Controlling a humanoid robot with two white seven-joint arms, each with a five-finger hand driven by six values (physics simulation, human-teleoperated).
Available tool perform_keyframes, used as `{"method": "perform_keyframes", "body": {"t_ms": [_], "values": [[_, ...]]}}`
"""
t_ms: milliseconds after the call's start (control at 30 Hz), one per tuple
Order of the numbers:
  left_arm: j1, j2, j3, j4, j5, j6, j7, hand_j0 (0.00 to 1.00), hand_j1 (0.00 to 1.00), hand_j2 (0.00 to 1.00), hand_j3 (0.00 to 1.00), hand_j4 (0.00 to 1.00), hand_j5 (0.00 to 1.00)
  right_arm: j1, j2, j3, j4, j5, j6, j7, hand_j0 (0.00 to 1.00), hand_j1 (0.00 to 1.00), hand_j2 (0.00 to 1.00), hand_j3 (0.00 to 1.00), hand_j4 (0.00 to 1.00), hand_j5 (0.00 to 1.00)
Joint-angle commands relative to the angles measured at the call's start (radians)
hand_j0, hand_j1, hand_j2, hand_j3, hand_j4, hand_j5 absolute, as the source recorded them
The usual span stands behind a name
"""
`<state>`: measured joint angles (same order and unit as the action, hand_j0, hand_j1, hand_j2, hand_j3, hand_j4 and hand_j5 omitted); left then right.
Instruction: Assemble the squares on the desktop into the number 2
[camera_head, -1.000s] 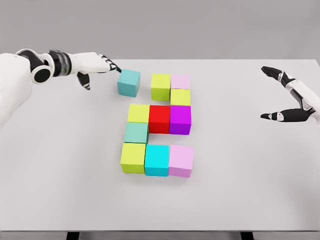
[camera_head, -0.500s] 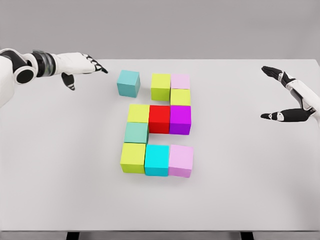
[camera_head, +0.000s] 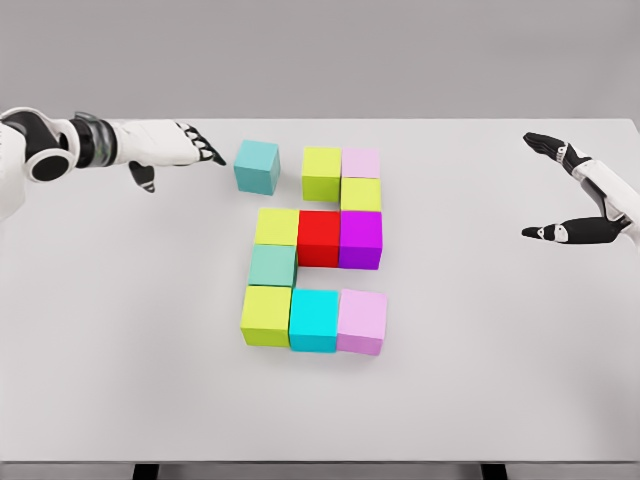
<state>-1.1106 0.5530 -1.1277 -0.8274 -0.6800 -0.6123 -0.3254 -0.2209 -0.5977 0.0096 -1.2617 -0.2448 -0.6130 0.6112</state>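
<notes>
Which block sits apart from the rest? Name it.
The teal block at the top left, nearest the left hand. A gap separates it from the lime block; all others touch neighbours.

White table (camera_head: 500, 380) (plain grey backdrop).

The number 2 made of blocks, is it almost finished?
Almost. Ten blocks already form most of the 2: the lime block and pale pink block on top, down to the bottom row ending at the pink block. Left to do: the teal block sits apart at the top left. The left hand is open beside it, holding nothing. The right hand waits, open.
</notes>
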Motion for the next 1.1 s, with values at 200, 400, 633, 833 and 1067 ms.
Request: {"method": "perform_keyframes", "body": {"t_ms": [200,400,633,833,1067], "values": [[0.002,-0.016,-0.004,-0.025,0.002,0.001,0.000,1.00,1.00,1.00,1.00,1.00,1.00,0.000,-0.002,0.000,-0.001,-0.008,0.002,0.000,1.00,1.00,1.00,1.00,1.00,1.00],[0.008,-0.028,-0.006,-0.027,0.002,0.001,0.000,1.00,1.00,1.00,1.00,1.00,1.00,0.000,-0.002,0.000,-0.001,-0.008,0.002,0.000,1.00,1.00,1.00,1.00,1.00,1.00],[0.005,-0.027,-0.001,-0.001,0.002,0.001,0.000,1.00,1.00,1.00,1.00,1.00,1.00,0.000,-0.001,0.000,-0.001,-0.008,0.002,0.000,1.00,1.00,1.00,1.00,1.00,1.00],[-0.017,-0.091,0.008,0.143,0.002,0.001,0.000,1.00,1.00,1.00,1.00,1.00,1.00,0.000,-0.002,0.000,-0.001,-0.010,0.002,0.000,1.00,1.00,1.00,1.00,1.00,1.00],[-0.049,-0.173,0.023,0.241,0.000,0.001,0.000,1.00,1.00,1.00,1.00,1.00,1.00,0.002,-0.001,0.000,-0.001,-0.010,0.002,0.000,1.00,1.00,1.00,1.00,1.00,1.00]]}}
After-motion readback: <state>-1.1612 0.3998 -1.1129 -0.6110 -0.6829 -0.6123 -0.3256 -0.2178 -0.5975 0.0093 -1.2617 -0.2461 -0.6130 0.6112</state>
